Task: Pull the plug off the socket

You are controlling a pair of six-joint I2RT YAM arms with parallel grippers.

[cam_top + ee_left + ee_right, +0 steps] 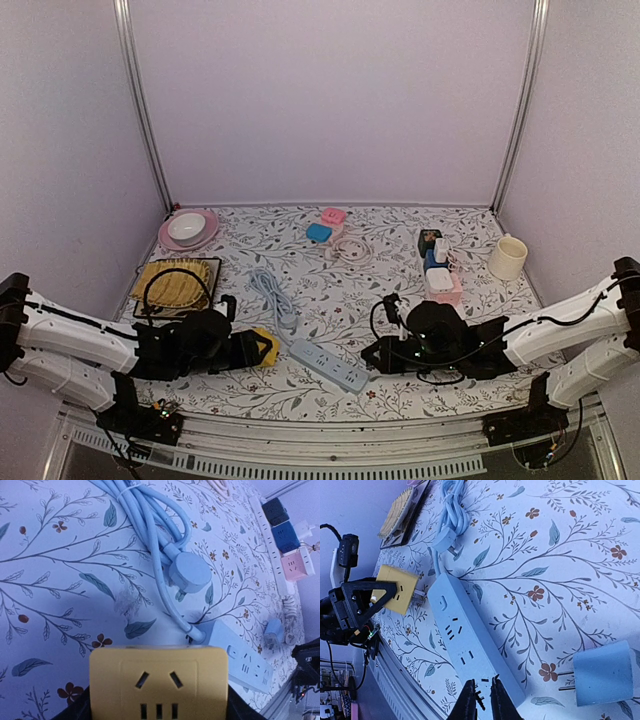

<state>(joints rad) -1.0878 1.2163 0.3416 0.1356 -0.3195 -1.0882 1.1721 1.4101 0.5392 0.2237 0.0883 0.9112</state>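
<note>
**The little plug is out, and one hand holds the yellow block.**

The left hand (252,348) is closed tight on the yellow square plastic socket block (159,680), I think so the block cannot slide. The block sits just beside the cord end of the long light-blue plastic power strip (465,640). The right hand (481,700) hangs over the other end of that strip, its two thin fingers almost together with nothing between them. Near that same end the small light-blue plastic plug (605,680) lies on its side on the flowery table (570,555). Its two metal pins are bare and in no hole, so the pulling looks done. The strip's pale blue cord (150,510) is bundled behind it, out of the way.
</note>
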